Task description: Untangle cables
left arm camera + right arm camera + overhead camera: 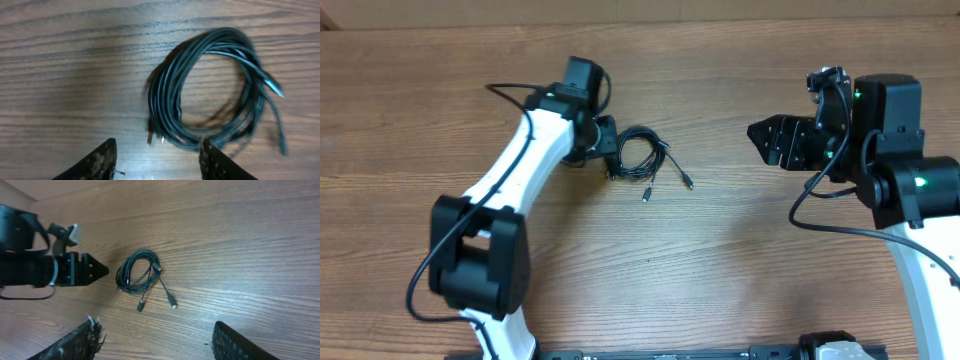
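Brown wood makes up the desk [720, 250], with long grain lines running from side to side. The cables [638, 155] lie on it in one small round bundle of thin black cords. The bundle sits a bit left of the middle, closer to the far edge than to the near edge. Two loose ends [688, 183] poke out of the bundle toward the near right corner, each with a small plug at its tip.

The left gripper [612, 156] is just beside the left side of the bundle. In the left wrist view its two dark fingers [100, 162] stand apart. The rim of the bundle lies just past their tips, very close to one finger. I cannot tell if that finger touches the cords. Nothing is pinched.

The right gripper [760, 143] is over by the right edge of the desk, well apart from the cables, with its tips pointing toward them. Its fingers [75, 342] are spread wide, and nothing is held between them.
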You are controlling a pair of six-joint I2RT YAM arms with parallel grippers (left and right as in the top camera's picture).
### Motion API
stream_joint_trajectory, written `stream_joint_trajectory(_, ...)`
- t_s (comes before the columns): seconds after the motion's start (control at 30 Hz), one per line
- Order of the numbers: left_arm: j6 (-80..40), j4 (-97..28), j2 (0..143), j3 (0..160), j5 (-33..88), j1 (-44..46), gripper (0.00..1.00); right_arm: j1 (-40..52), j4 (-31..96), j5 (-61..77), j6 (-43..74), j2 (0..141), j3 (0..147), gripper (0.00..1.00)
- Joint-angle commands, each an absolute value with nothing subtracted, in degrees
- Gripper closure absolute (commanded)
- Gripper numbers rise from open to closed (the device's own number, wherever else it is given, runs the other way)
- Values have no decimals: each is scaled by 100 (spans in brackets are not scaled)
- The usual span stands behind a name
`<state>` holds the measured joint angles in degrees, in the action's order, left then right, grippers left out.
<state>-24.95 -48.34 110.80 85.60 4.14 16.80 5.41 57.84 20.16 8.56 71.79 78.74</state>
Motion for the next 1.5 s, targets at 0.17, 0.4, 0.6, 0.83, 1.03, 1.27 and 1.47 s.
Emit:
stream_joint_trajectory(0.17, -3420, -4401, 11834, 8652, -126, 1820, 64, 582, 5758, 2051, 923, 7380, 8009, 34)
stream_joint_trajectory(0.4, -3470, -4088, 11972, 8652, -117, 1828, 60, 582, 5745, 2049, 921, 7496, 7999, 34)
stream_joint_trajectory(0.6, -3251, -3959, 12027, 8652, -16, 1890, 59, 582, 5736, 2053, 921, 7664, 7999, 34)
stream_joint_trajectory(0.83, -2934, -3942, 12193, 8648, 156, 1896, 61, 582, 5734, 2051, 921, 7690, 7999, 34)
stream_joint_trajectory(1.03, -2917, -4016, 12252, 8646, 38, 1916, 72, 582, 5736, 2051, 921, 7690, 7999, 34)
stream_joint_trajectory(1.27, -2915, -4029, 12342, 8632, -54, 1879, 81, 582, 5736, 2053, 921, 7693, 7994, 34)
stream_joint_trajectory(1.47, -2816, -4438, 12223, 8774, 80, 1848, 96, 582, 5734, 2069, 921, 7695, 7994, 34)
